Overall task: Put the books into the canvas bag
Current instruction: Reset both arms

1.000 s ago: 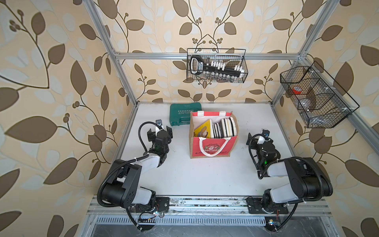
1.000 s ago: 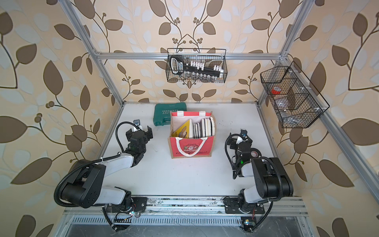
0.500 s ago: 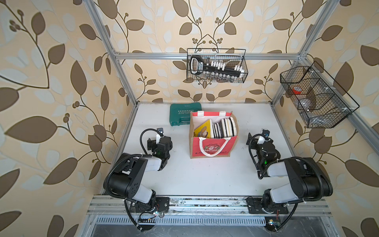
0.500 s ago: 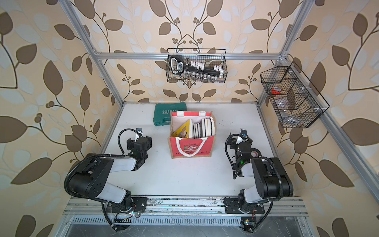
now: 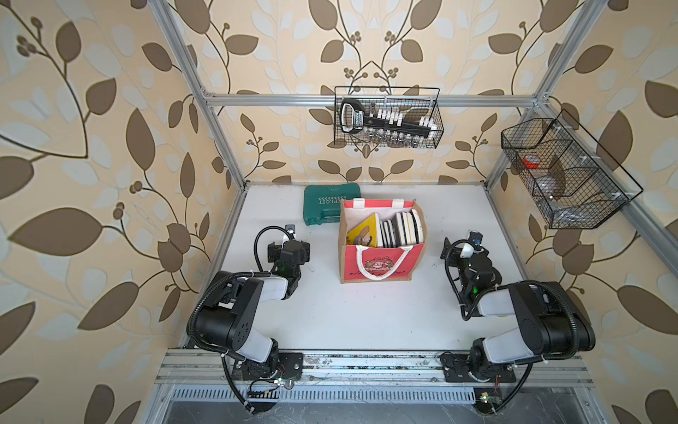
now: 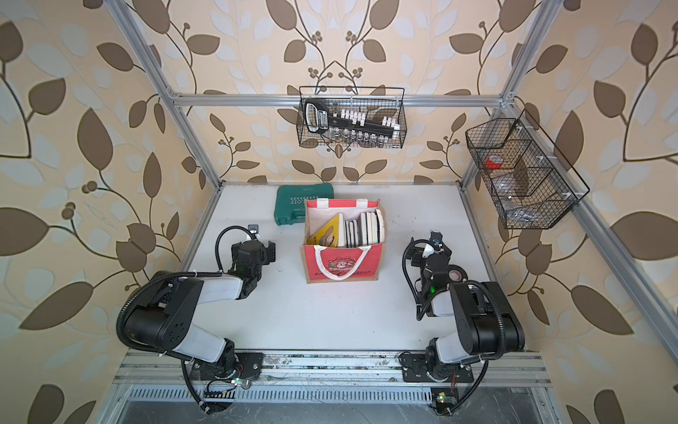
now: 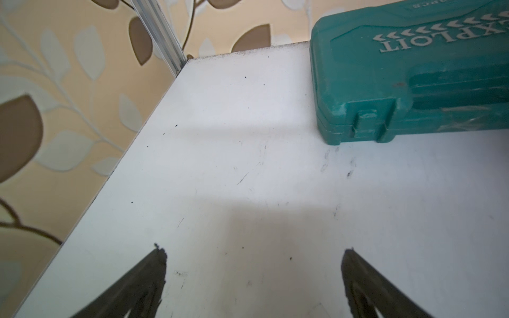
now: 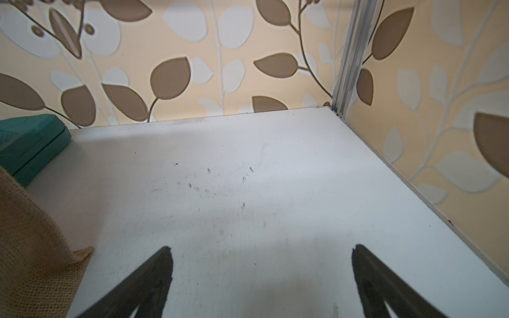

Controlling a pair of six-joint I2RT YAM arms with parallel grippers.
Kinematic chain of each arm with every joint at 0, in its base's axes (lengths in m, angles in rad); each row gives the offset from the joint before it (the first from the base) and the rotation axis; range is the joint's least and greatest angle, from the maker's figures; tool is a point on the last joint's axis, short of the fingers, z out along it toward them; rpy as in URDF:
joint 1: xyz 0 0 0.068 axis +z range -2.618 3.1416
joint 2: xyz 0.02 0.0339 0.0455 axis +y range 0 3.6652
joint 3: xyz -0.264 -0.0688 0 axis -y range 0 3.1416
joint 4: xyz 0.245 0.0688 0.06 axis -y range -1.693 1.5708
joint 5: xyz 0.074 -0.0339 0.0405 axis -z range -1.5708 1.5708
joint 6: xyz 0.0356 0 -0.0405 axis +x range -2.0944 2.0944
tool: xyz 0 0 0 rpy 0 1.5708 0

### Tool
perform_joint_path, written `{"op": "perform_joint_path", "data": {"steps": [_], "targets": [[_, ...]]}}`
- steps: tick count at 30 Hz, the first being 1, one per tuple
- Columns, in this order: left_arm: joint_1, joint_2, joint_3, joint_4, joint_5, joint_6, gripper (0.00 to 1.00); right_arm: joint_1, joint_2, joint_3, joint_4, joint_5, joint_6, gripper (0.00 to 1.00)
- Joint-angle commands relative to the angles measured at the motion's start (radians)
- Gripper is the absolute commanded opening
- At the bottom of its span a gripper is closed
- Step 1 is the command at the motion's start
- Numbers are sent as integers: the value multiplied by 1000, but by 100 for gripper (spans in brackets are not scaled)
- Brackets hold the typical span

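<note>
The books (image 5: 400, 229) are shown stood on edge inside the canvas bag (image 5: 378, 262) — upright, so that all fit. The left hand (image 7: 254, 252) and the right hand (image 8: 262, 247) are held wide open and empty over bare tabletop (image 5: 367, 312), clear of the bag — filling is judged finished.

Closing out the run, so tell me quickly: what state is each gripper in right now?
Left gripper: open, holding nothing.
Right gripper: open, holding nothing.

Books (image 5: 401, 228) stand inside canvas bag (image 5: 381, 266) on table (image 5: 367, 319); tool case (image 5: 326, 205) just behind bag, toward left
</note>
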Motion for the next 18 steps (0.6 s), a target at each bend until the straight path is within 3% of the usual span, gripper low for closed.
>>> {"op": "perform_joint_path", "data": {"steps": [1,5,9,14,16,18], "targets": [[6,-38,-39,84,47,24,99,3,0,-5,23,-1,7,99],[6,-44,-50,99,42,22,99,4,0,-5,23,-1,9,99],[9,-62,-171,294,-45,-26,99,4,0,-5,24,-1,7,99],[8,-97,-205,350,-21,-10,99,4,0,-4,23,-1,8,99],[5,-79,-229,405,48,10,99,3,0,-5,24,-1,7,99],[2,50,-207,510,50,53,99,3,0,-5,23,-1,7,99]]}}
